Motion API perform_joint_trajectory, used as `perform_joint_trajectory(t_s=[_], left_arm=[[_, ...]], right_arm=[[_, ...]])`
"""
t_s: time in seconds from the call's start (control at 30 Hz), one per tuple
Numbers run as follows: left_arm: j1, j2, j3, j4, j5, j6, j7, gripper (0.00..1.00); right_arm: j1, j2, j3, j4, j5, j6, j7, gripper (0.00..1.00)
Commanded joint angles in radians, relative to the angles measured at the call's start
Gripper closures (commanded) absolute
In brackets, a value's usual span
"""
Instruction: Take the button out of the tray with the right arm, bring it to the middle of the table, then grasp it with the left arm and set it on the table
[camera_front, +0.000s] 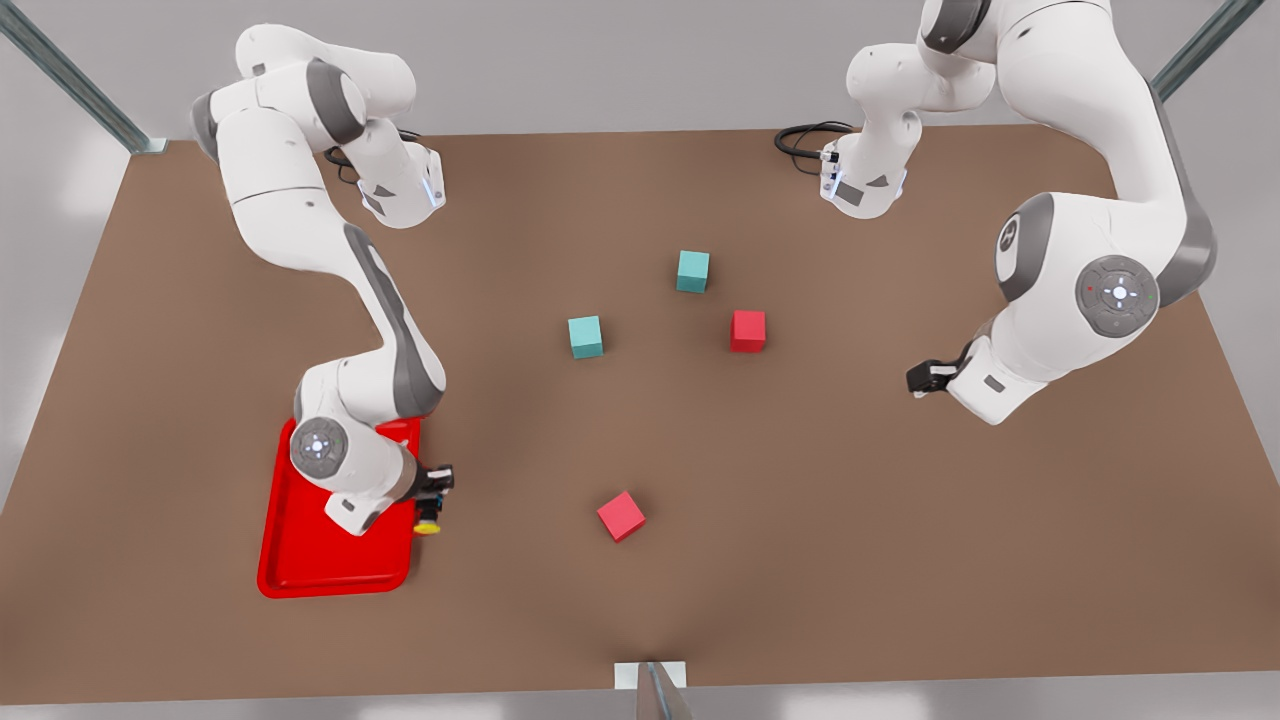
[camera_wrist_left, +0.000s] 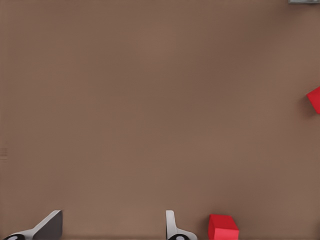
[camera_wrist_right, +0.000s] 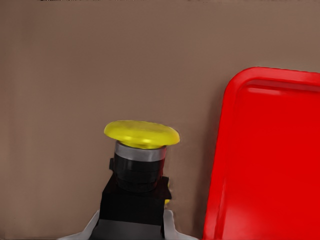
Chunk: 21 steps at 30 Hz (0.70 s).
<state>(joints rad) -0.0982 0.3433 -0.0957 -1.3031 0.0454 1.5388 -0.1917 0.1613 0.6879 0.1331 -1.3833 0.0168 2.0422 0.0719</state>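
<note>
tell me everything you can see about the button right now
The button is a small push-button: a round, slightly domed yellow cap over a silvery collar, a ribbed black neck and a blocky black body. The right gripper is shut on its body, holding it with the cap pointing away from the wrist. In the front view it sits just past the red tray's rim on the front view's right, over the brown table.

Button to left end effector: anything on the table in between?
In the front view, the low red cube sits roughly between the button, held by the right end effector, and the waiting left end effector; otherwise bare table.
</note>
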Motion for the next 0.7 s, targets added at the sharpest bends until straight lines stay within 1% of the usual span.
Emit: perform_joint_trajectory(t_s=[0.0, 0.23, 0.3, 0.37, 0.43, 0.5, 0.6, 0.67], left_arm=[[0.002, -0.001, 0.001, 0.001, 0.001, 0.0, -0.003, 0.0], [-0.001, 0.0, 0.001, -0.001, 0.002, 0.0, -0.009, 0.0], [0.002, -0.001, 0.001, -0.002, 0.002, -0.002, -0.009, 0.0], [0.002, -0.001, 0.002, -0.002, 0.002, -0.002, -0.008, 0.0], [0.002, -0.001, 0.002, -0.002, 0.002, -0.002, -0.009, 0.0], [0.002, -0.001, 0.002, -0.002, 0.002, -0.002, -0.008, 0.0], [0.002, -0.001, 0.002, -0.002, 0.002, -0.002, -0.008, 0.0], [0.002, -0.001, 0.002, -0.002, 0.002, -0.002, -0.008, 0.0]], right_arm=[[0.058, 0.024, 0.0, 0.055, 0.006, -0.111, 0.436, 0.55], [0.29, 0.176, 0.0, 0.277, 0.035, -0.111, 0.753, 0.55], [0.342, 0.257, 0.002, 0.392, 0.037, -0.099, 0.842, 0.56], [0.38, 0.285, 0.005, 0.409, 0.074, -0.01, 0.907, 0.56], [0.402, 0.363, 0.005, 0.513, 0.13, 0.055, 0.939, 0.55], [0.429, 0.395, 0.013, 0.517, 0.163, 0.197, 0.968, 0.54], [0.469, 0.435, 0.028, 0.521, 0.218, 0.285, 0.974, 0.54], [0.495, 0.45, 0.033, 0.521, 0.219, 0.308, 0.99, 0.54]])
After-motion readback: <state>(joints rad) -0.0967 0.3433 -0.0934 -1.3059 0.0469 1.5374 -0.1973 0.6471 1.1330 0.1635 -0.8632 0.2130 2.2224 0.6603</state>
